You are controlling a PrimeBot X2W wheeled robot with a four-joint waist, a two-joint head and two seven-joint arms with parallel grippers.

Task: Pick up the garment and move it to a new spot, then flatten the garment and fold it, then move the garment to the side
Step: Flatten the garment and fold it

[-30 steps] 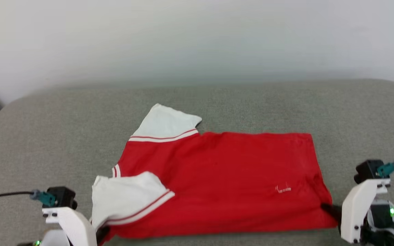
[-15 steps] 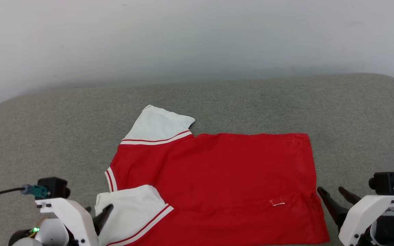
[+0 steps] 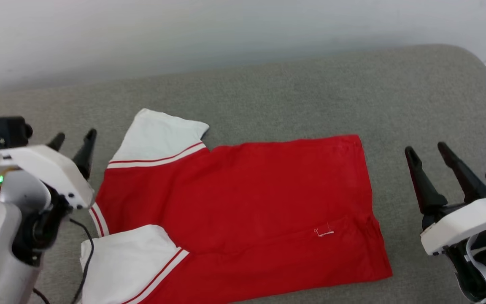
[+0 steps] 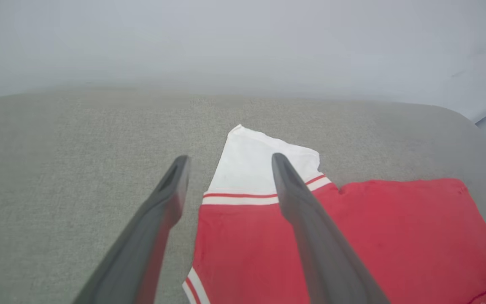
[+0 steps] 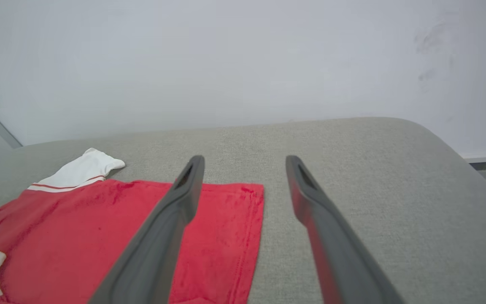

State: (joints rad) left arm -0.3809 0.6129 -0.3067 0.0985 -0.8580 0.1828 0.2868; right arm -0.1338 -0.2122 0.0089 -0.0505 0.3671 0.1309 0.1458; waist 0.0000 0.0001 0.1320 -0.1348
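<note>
Firstly, in the head view the garment [image 3: 243,202] lay spread near the front edge of the grey surface [image 3: 310,93], between the left gripper [image 3: 74,137] and the right gripper [image 3: 425,148], both wide apart and empty. The left wrist view showed a white sleeve [image 4: 247,164] beyond that gripper. The right wrist view showed the red hem [image 5: 243,236] near the middle of the surface.

Grey fabric surface [image 3: 293,88], red garment [image 3: 243,194] on it
The garment lies spread flat near the front edge, white sleeves to the left; the surface's far right corner is rounded.
</note>
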